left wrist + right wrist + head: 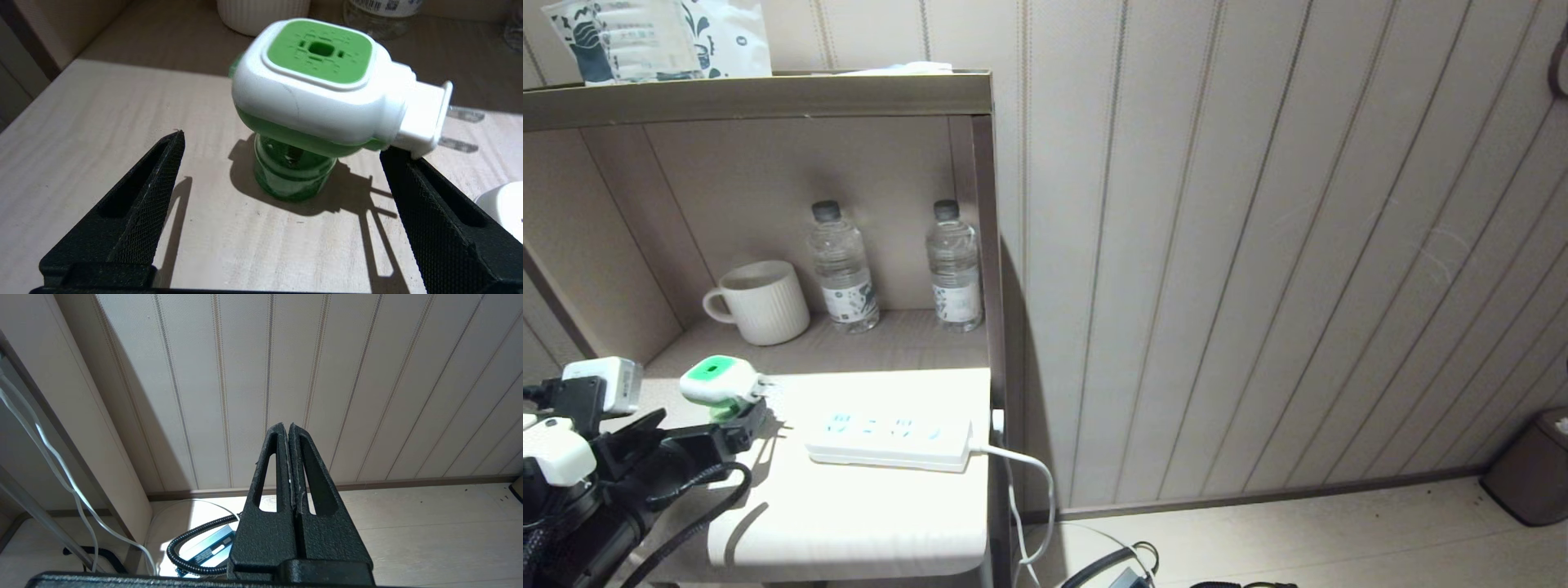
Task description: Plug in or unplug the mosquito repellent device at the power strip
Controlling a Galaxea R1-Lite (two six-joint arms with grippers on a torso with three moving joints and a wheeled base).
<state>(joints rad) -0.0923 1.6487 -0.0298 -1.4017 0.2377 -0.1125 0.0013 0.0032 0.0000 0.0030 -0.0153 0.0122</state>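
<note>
two clear water bottles (pixel 842 269) with dark caps stand upright at the back of the shelf niche (pixel 768 163), liquid level hard to tell, a ribbed cream mug (pixel 761 300) beside them, inside not visible. mosquito repellent device (pixel 310 102) stands upright on its green bottle on the pale wood tabletop (pixel 849 506), prongs pointing toward the power strip (pixel 890 437) but apart from it, unplugged. strip lies flat near the table's right edge, white cord (pixel 1029 490) dropping off to the floor. left gripper (pixel 282 175) fingers spread wide on either side of the device, right finger maybe touching the plug end, not gripping. right gripper (pixel 289 465) fingers pressed together, empty, aimed at the panelled wall (pixel 1258 245) above the floor. bin (pixel 1531 474) in the corner
</note>
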